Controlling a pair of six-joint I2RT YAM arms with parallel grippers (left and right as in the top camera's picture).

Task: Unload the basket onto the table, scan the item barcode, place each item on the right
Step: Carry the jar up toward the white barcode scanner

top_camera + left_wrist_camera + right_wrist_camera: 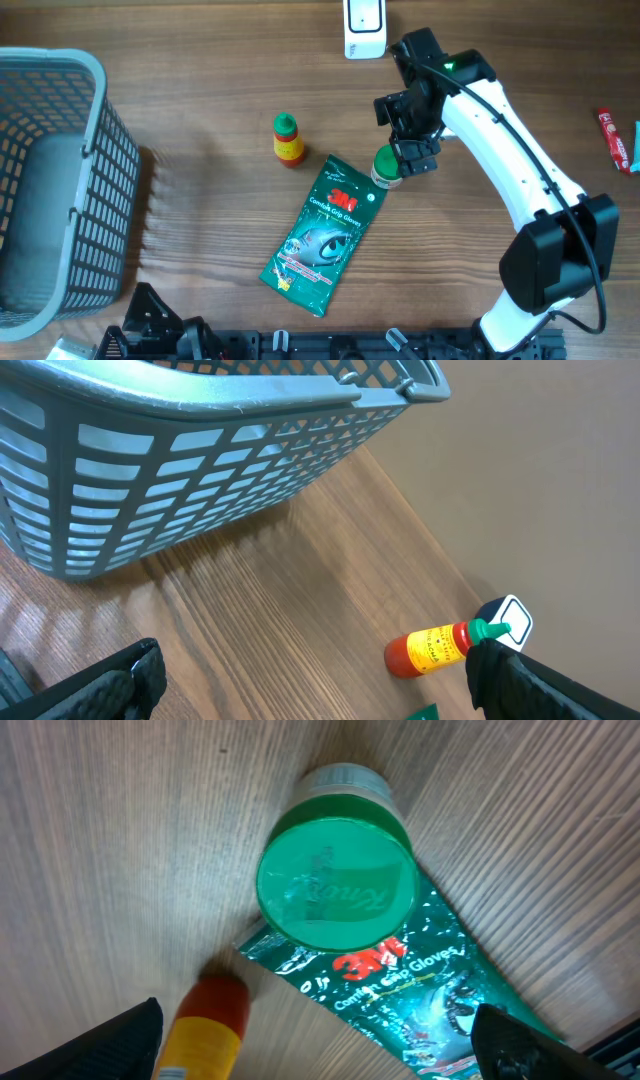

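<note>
A jar with a green lid (pixel 386 166) stands on the wooden table, touching the top corner of a green 3M gloves packet (pixel 325 233). A red and yellow sauce bottle (pixel 288 139) stands to their left. The white scanner (pixel 364 25) sits at the far edge. My right gripper (pixel 410 150) hovers open above the jar. In the right wrist view the jar (pixel 335 885) lies ahead of the open gripper (pixel 325 1050), not between the fingers, with the packet (pixel 430 980) and bottle (pixel 205 1030) below. My left gripper (pixel 320 695) is open over bare wood near the basket.
A grey plastic basket (pixel 90 150) fills the left side of the table and shows close in the left wrist view (pixel 200 480). A red packet (pixel 613 138) lies at the right edge. The left arm's base (pixel 165 325) sits at the near edge.
</note>
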